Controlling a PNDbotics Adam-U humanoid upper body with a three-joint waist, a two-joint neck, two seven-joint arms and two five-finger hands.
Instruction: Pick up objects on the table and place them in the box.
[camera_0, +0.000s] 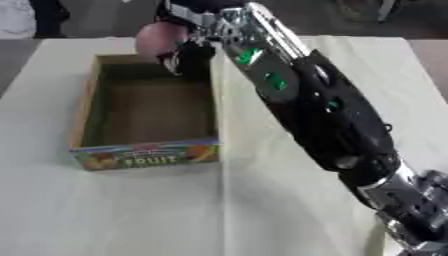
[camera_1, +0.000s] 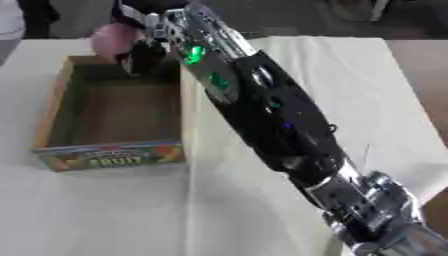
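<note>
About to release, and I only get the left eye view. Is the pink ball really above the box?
Observer: In the right eye view the pink ball, held in the right hand, sits above the left half of the far wall of the box.
Operator: Any room right of the arm?
Observer: Little. The right eye view shows the right edge of the table close beside the lower arm, with brown floor beyond.

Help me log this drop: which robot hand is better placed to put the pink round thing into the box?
The right robot hand. It already holds the pink round object at the far end of the cardboard box, so it probably only needs to release. The left hand shows in neither view.
</note>
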